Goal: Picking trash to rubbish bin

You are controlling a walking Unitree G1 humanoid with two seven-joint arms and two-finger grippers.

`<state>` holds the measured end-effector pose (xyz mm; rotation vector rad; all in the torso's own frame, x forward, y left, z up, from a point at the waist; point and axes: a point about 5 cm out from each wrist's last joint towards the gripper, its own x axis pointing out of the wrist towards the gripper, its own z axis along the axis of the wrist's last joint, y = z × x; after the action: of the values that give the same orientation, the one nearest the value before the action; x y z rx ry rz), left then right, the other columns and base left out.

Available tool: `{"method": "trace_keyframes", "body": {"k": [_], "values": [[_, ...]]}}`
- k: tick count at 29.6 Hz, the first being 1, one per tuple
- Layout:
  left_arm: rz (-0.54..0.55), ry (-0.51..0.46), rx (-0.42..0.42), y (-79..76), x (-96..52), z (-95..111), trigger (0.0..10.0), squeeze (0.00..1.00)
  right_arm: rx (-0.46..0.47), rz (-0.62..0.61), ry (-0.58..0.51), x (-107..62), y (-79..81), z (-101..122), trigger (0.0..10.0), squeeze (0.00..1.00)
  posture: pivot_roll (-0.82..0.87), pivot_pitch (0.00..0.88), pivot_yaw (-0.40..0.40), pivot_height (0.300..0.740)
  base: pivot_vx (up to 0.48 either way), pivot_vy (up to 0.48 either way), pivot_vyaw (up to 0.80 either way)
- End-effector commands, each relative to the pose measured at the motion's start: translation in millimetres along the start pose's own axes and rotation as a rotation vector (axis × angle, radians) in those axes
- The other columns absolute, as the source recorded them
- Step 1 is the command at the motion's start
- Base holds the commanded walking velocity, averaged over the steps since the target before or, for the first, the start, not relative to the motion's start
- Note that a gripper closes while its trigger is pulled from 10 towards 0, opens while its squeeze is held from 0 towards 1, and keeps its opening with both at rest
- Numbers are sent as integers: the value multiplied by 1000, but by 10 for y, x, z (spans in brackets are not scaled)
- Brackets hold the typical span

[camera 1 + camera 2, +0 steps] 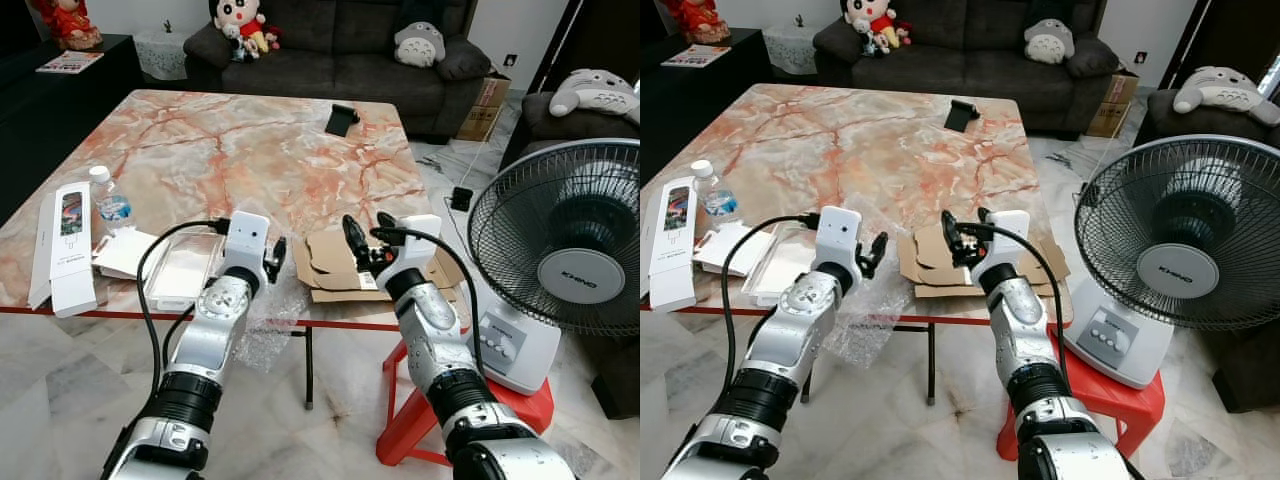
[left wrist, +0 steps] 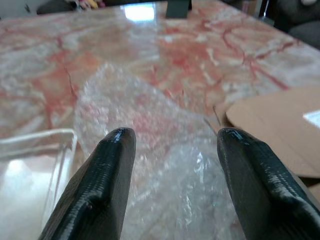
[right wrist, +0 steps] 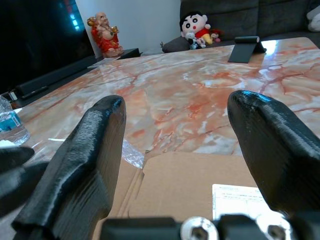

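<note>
Your marble table (image 1: 230, 140) carries flattened cardboard (image 1: 335, 265) at its near edge. Clear plastic wrap (image 2: 165, 165) droops over that edge beside it. Your left gripper (image 1: 274, 256) and right gripper (image 1: 366, 234) hover there, fingers spread wide, empty.

Pink-veined marble table (image 1: 230, 140), flattened cardboard (image 1: 345, 265), bubble wrap (image 1: 270, 315), clear tray (image 1: 185, 268), water bottle (image 1: 110, 205), white box (image 1: 72, 245), black stand (image 1: 342, 119)

a pink-and-white marbled table top (image 1: 230, 140) carries brown flattened cardboard (image 1: 335, 268), clear crinkled bubble wrap (image 2: 165, 150) and a white carton (image 1: 72, 245).
</note>
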<state>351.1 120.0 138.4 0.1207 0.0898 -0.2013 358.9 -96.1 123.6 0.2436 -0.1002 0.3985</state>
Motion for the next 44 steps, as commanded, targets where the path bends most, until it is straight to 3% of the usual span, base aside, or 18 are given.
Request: {"method": "trace_keyframes", "body": {"k": [1,5,13,14,44], "values": [[-56,83,-26,-81,-21,-188,10000,0,-9,12,9,16,14,6,10000,0,-88,1,-84,740,0,0,0],[-117,189,-22,-204,-61,-444,10000,0,-11,14,10,17,22,3,10000,0,-88,0,-85,740,0,0,0],[-149,229,-17,-268,-75,-519,10000,0,-15,12,11,4,5,-1,10000,0,-93,1,-83,740,0,0,0],[-142,223,-8,-252,-69,-507,0,0,-15,12,11,5,6,0,10000,0,-92,1,-86,740,0,0,0],[-64,120,39,-119,30,-182,0,0,-15,17,11,21,14,9,10000,0,-88,0,-88,740,0,0,0]]}}
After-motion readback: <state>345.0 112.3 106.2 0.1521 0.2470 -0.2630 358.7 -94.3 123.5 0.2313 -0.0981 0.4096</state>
